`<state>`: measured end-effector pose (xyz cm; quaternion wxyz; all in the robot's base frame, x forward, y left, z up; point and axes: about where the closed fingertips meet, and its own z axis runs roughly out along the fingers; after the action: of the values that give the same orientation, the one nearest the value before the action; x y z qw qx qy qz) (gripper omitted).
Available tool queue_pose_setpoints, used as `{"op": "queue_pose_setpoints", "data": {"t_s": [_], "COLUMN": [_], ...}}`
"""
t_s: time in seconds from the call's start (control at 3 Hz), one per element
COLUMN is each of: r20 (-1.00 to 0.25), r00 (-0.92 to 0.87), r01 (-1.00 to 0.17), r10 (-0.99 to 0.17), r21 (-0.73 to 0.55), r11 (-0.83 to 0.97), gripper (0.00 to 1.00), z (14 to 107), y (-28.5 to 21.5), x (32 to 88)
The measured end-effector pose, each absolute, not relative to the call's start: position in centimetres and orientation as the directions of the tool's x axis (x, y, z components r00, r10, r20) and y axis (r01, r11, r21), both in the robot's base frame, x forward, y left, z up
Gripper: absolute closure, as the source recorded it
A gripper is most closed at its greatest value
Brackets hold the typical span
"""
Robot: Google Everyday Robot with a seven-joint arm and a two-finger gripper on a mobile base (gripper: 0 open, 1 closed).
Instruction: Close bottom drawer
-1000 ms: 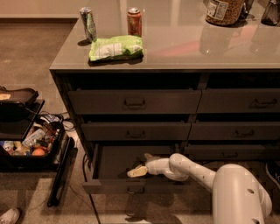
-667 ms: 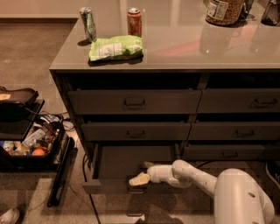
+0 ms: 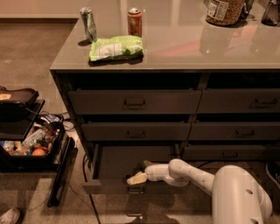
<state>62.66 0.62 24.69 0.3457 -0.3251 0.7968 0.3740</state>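
The bottom drawer of the wide left column stands pulled out, its flat dark front low in the camera view with a small metal handle at its middle. My white arm reaches in from the lower right, and the gripper with pale fingertips sits right at the top edge of the drawer front, just above the handle. The drawer's inside shows dark, with nothing visible in it.
Two shut drawers stand above, and a right column of drawers beside them. On the counter top lie a green bag, two cans and a jar. A black crate of clutter sits on the floor at left.
The gripper has come forward and down from inside the drawer to the top edge of its front. The drawer stands about as far out as before.
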Motion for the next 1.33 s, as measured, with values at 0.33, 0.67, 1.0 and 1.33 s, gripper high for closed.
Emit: {"op": "queue_pose_setpoints", "data": {"t_s": [0.33, 0.67, 1.0, 1.33], "r20": [-0.766, -0.747, -0.747, -0.724], "r00": [-0.514, -0.529, -0.505, -0.498], "r01": [-0.810, -0.798, -0.830, -0.845], "r10": [-0.386, -0.403, -0.432, -0.476], "r21": [0.286, 0.275, 0.283, 0.282], "r11": [0.511, 0.536, 0.480, 0.455], "gripper": [0.00, 0.00, 0.00, 0.00], "z": [22.4, 21.0, 21.3, 21.0], "y": [3.7, 4.1, 5.1, 6.2], "x": [60.3, 58.8, 58.6, 56.7]}}
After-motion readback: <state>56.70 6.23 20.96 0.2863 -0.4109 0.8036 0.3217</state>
